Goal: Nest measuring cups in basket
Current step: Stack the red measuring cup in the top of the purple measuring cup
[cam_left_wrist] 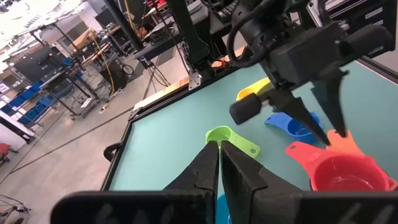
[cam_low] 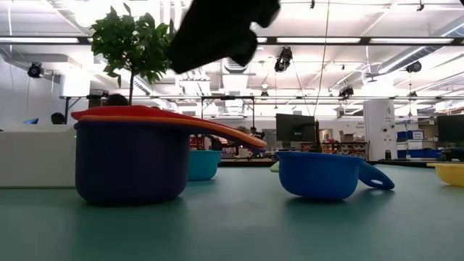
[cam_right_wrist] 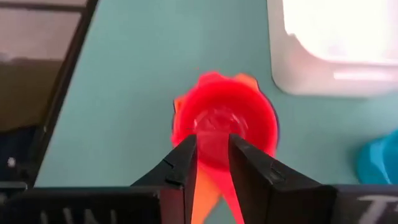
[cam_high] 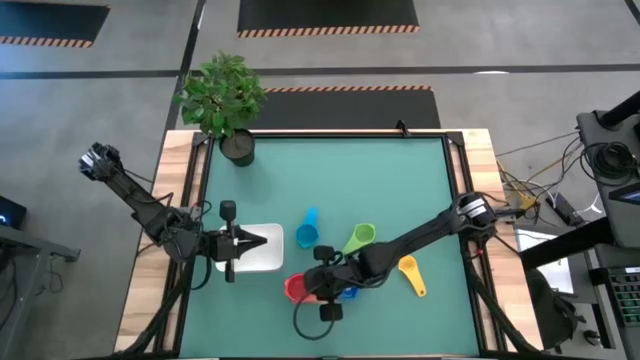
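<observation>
The green tabletop (cam_high: 400,180) carried the white basket (cam_high: 262,252) at its left, beside the left end effector (cam_left_wrist: 220,144), whose fingers were pressed together. The right end effector (cam_right_wrist: 211,146) hung over the stacked red cup (cam_right_wrist: 224,127) (orange and purple beneath), fingers slightly spread. Dark blue cup (cam_low: 319,174) sat nearby.

A potted plant (cam_high: 224,100) is standing at the far left corner of the teal table mat (cam_high: 400,190), its leaves spreading over a dark pot (cam_high: 238,148). A wooden table border (cam_high: 482,170) is framing the mat. Striped floor markings (cam_high: 345,89) are lying beyond the table. Cables and equipment (cam_high: 590,190) are crowding the floor to the right. Monitors (cam_low: 296,129) and ceiling lights (cam_low: 348,40) are showing in the room behind.
</observation>
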